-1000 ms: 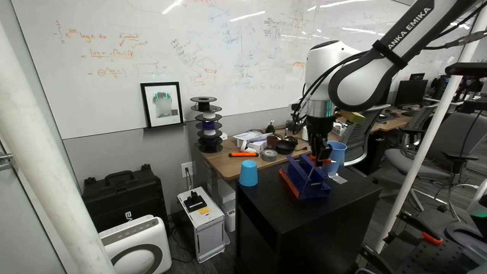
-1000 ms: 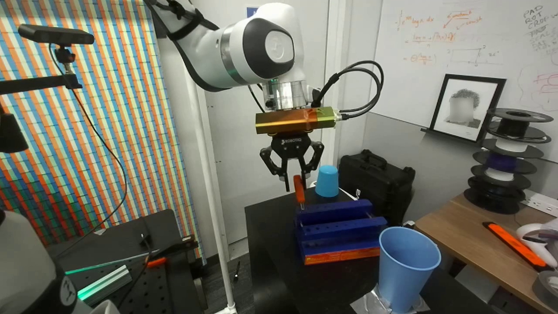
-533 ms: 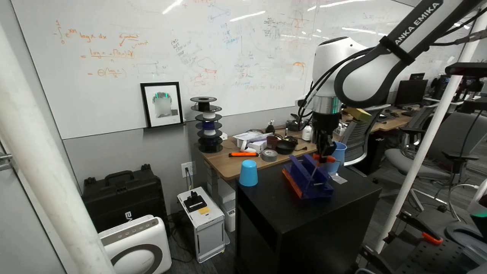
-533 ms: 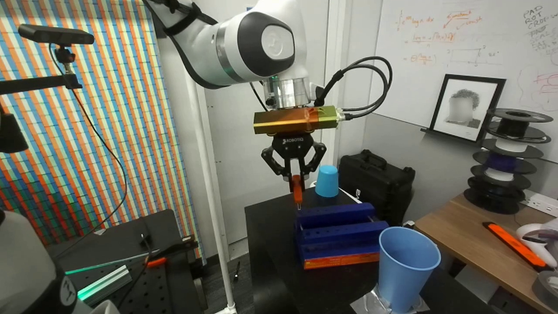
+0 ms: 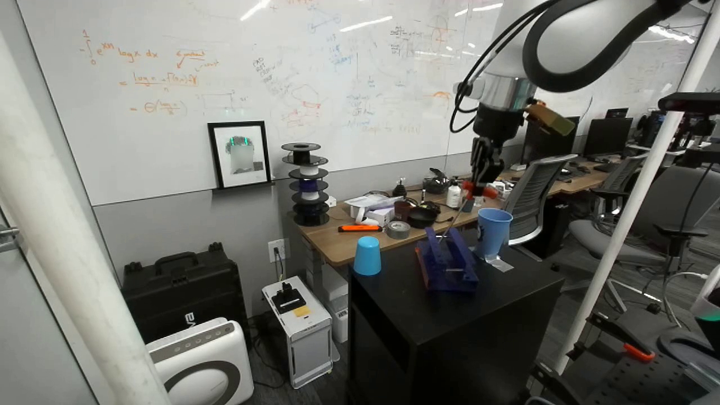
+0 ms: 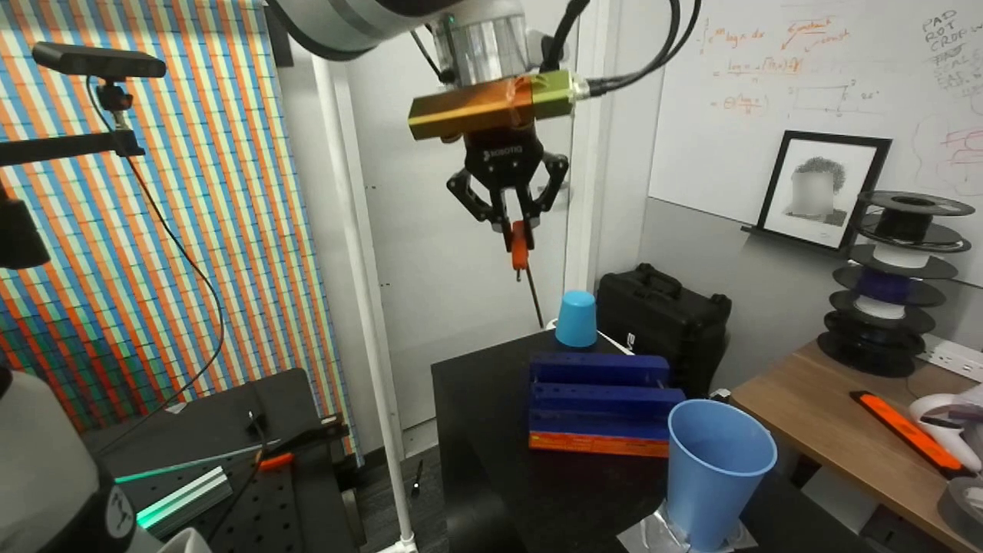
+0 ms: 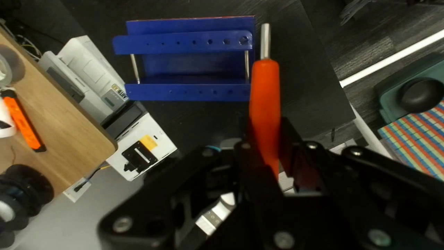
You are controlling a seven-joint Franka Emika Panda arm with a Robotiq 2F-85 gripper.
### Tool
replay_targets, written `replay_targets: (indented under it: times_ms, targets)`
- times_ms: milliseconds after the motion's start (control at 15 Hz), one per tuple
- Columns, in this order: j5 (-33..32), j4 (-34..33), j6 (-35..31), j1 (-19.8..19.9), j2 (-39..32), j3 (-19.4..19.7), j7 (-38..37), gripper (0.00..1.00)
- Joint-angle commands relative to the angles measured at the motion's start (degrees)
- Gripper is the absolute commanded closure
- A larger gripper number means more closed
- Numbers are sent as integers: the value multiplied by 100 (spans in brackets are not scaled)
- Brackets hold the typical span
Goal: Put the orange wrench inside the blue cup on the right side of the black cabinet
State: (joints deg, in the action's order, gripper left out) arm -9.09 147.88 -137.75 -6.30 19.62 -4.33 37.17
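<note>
nearest in an exterior view, the blue cup (image 6: 718, 468) stands mouth up, taped to the black bench (image 6: 591, 491), presumably against tipping. at its ten o'clock sits the blue hex-key rack (image 6: 607, 398). past it, toward eleven, the jaws, closed to handle width, clasp the orange t-handle hex wrench (image 6: 520, 250), shaft slanting down, likely for dropping in.

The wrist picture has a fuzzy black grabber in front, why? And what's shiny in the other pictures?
In the wrist view, the gripper is blurry, perhaps because it's too close to focus on, while the blue rack looks clearer; in an exterior view, white streaks glare on the whiteboard, likely reflections; in both exterior views, the silver collar above the gripper gleams.
</note>
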Motion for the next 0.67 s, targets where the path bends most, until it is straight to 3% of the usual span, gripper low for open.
replay_targets:
  times_ms: [0, 267, 600]
  targets:
    - [46, -90, 476, -51, 844, 241, -184, 86]
    - [-265, -573, 858, 409, 821, 591, -789, 86]
    - [-414, -1157, 1069, 922, 175, 999, -1387, 86]
